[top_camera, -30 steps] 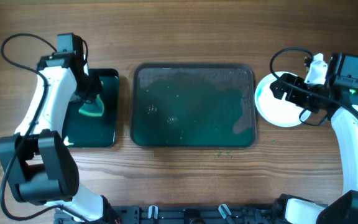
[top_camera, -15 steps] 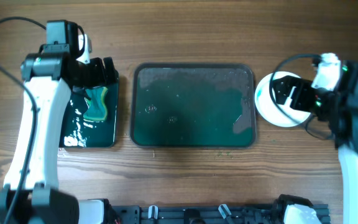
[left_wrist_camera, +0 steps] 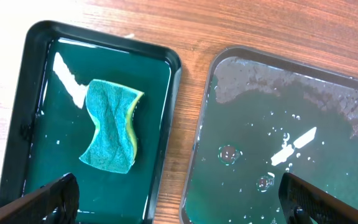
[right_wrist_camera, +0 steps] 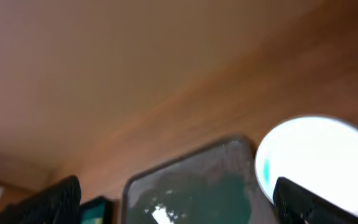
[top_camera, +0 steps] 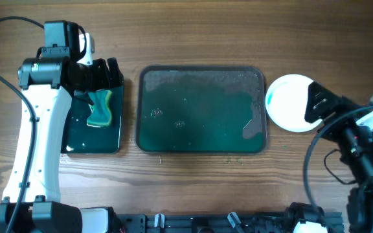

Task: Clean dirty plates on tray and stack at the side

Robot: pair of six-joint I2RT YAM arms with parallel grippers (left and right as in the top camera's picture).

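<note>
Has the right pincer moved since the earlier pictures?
Yes. The right pincer has drawn back to the right, nearly off the white plate, farther from the big tray.

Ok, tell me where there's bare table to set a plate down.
Bare wood runs beyond the tray and in front of it. Crowded: the plate and right gripper fill the right end; the small black tray and left gripper the left.

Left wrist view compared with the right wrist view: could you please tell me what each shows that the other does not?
Only the left wrist view shows the sponge lying in the smaller black tray. Only the right wrist view shows the white plate on the wood, a teal smear at its left edge. Both show the large tray, wet with green liquid.
</note>
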